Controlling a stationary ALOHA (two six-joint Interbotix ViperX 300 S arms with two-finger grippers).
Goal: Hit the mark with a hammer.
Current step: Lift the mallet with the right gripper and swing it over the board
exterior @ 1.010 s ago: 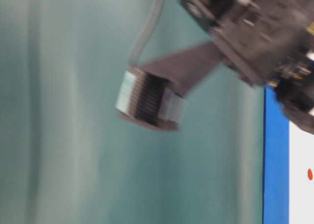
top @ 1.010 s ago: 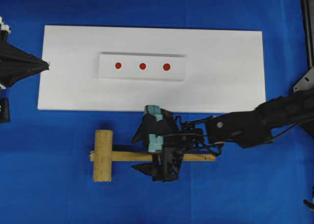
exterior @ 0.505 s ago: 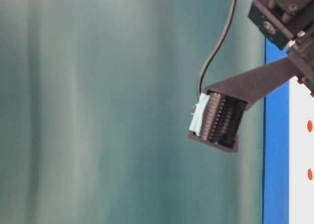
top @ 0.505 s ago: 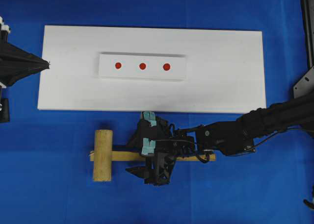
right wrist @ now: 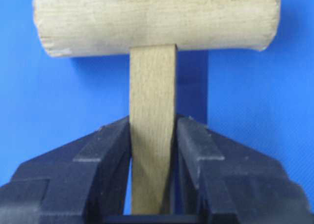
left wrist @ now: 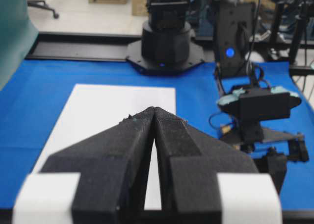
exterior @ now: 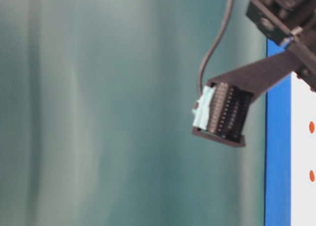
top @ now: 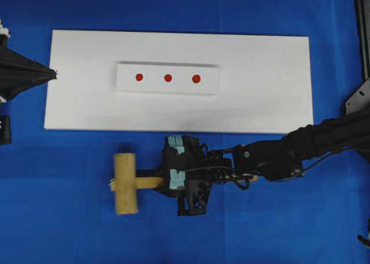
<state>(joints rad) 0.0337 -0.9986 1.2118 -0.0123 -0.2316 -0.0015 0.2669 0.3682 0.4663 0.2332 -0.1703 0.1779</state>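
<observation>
1. Half a second before, the right gripper point(top: 186, 184) stood wide over the handle point(right wrist: 151, 126) with a finger on each side; at this moment the fingers point(right wrist: 105, 150) had closed against both flat faces of it, so the hammer point(top: 125, 183) was gripped.
2. The hammer had shifted a little in the closing: its head point(top: 125, 183) lay slightly turned and further right than a second before.
3. That likely meant the grasp was made and the lift and swing toward a mark point(top: 168, 78) came next; no blow had been struck.
4. The hammer lay on the blue cloth point(top: 69, 229), just below the white board's point(top: 266, 62) near edge, head to the left, handle running right under the gripper.
5. The three red marks sat on a raised white strip point(top: 211, 86) on the board, well apart from the head.
6. The right arm point(top: 289, 154) reached in low from the right, wrist pointing left along the handle.
7. The left gripper point(left wrist: 154, 117) hung at the board's left end, fingers shut on nothing.
</observation>
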